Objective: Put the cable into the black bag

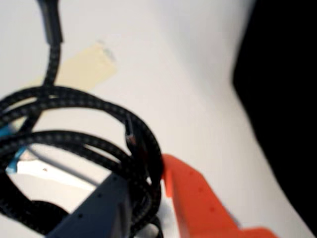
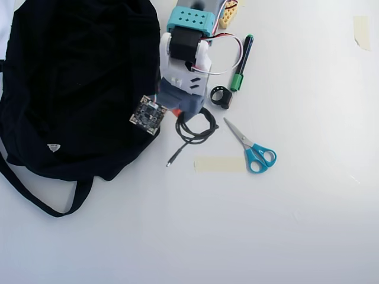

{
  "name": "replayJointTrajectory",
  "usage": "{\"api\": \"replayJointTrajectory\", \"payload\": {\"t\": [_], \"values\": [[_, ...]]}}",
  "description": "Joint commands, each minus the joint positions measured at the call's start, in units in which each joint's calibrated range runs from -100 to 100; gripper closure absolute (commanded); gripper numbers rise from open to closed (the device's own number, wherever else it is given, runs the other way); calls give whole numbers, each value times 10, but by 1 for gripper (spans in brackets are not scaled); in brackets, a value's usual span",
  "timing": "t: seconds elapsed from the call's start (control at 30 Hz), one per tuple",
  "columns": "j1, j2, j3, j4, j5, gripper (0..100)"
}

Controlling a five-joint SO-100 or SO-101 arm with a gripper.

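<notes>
No writing or brand can be read anywhere. One black braided cable (image 2: 195, 127) lies coiled in loose loops at the centre of the overhead view, a plug end trailing toward the lower left. In the wrist view the gripper (image 1: 141, 191) has its dark and orange fingers (image 1: 198, 203) set on either side of the coil's strands, closed around them. Just left lies the black bag (image 2: 77, 89), filling the upper left. Blue-handled scissors (image 2: 254, 151) lie right of the coil; bare white table (image 2: 237, 236) spreads below.
</notes>
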Motion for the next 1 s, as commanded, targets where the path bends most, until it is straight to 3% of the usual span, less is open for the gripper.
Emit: {"api": "replayJointTrajectory", "payload": {"t": [0.0, 0.37, 0.6, 0.8, 0.97], "values": [[30, -47, -16, 18, 0, 98], [145, -49, -18, 26, 5, 98], [282, -44, -26, 16, 5, 98], [420, -20, -17, -80, 22, 98], [453, 118, -17, -167, 23, 98]]}}
